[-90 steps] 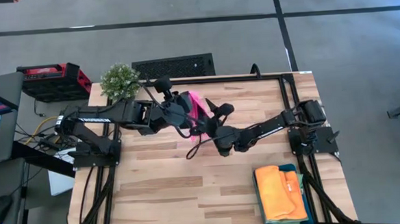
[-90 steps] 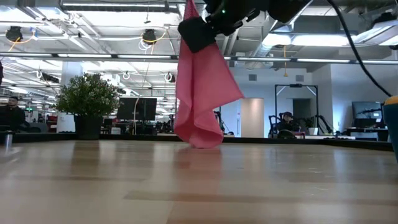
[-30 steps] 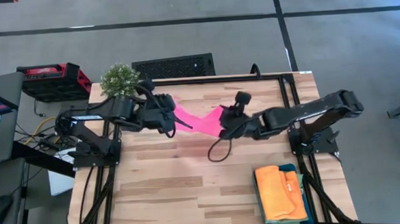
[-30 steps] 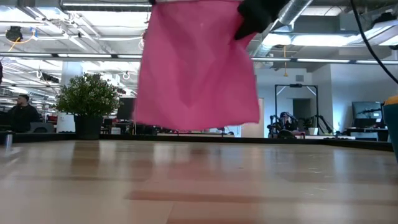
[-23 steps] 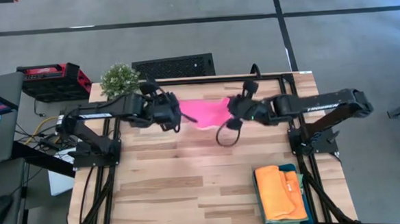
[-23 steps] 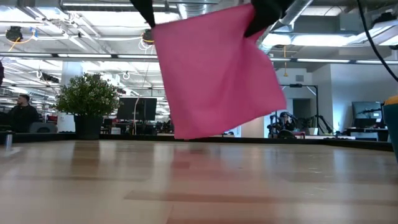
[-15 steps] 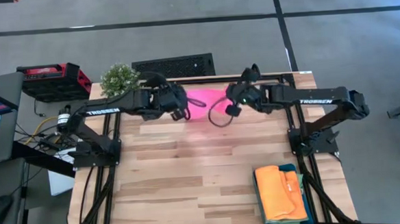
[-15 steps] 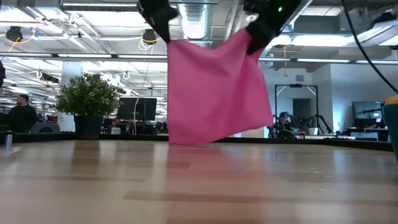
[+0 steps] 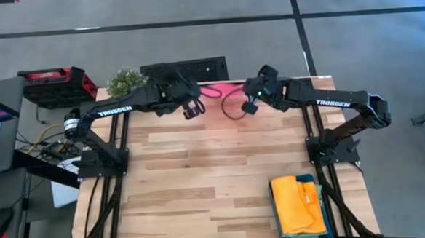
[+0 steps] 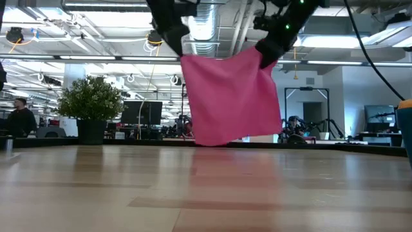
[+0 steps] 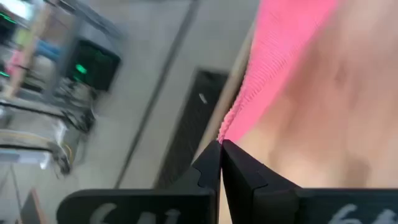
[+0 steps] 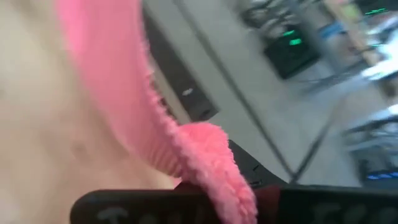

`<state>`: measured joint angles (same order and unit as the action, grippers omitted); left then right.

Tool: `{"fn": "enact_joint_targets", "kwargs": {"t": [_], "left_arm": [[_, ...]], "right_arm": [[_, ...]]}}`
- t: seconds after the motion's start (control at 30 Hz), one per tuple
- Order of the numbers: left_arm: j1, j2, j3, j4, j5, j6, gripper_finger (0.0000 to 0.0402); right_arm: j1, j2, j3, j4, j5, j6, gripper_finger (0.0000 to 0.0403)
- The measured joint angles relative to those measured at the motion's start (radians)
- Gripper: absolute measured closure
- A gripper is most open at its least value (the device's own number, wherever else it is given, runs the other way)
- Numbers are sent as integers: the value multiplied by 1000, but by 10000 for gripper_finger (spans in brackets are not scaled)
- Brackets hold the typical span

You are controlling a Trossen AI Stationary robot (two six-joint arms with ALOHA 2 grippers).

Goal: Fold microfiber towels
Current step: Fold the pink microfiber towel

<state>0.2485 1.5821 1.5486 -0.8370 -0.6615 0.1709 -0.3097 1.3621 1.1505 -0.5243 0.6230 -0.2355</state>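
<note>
the hot pink towel (image 10: 230,98) hangs above the far edge of the worktop (image 9: 215,173), stretched between the two arms by its upper corners. its top edge runs left to right across the worktop, the corner held by the left arm sitting a little higher than the other, and the cloth drops flat like a curtain with its lower edge close over the wood; whether it touches cannot be told. from above, only a thin pink strip (image 9: 212,90) shows between the arms.

the left pincer (image 11: 221,163) is clenched on one top corner of the cloth, fingers pressed together with the pink hem coming out between them. the right pincer (image 12: 214,180) grips the other top corner, the fluffy hem bunched over its fingers.

at the near right corner of the worktop, well apart from the arms, an orange towel (image 9: 297,204) lies folded on a teal tray (image 9: 321,201), with a yellow layer under it. a small potted plant (image 9: 125,79) stands at the far left corner.
</note>
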Motion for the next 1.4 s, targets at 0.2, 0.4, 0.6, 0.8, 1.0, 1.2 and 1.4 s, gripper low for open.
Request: {"fn": "enact_joint_targets", "kwargs": {"t": [0.2, 0.4, 0.6, 0.8, 1.0, 1.2, 1.4], "left_arm": [[-49, 28, -63, -103, 60, -88, 401], [-126, 31, -168, -164, 174, -227, 401], [-209, 30, -280, -162, 291, -338, 401], [-265, 36, -349, -142, 370, -401, 401], [-279, 36, -390, -63, 403, -403, 401], [-242, 41, -407, 29, 345, -403, 401], [-169, 41, -446, 108, 343, -403, 401]], "right_arm": [[59, 0, -96, -65, -65, 112, 397], [152, 1, -177, -141, -204, 229, 397], [265, 1, -258, -154, -361, 300, 397], [349, 1, -325, -139, -466, 341, 397], [381, 1, -369, -111, -470, 386, 397], [326, 1, -402, -93, -423, 442, 397], [236, 1, -427, -64, -409, 446, 397]]}}
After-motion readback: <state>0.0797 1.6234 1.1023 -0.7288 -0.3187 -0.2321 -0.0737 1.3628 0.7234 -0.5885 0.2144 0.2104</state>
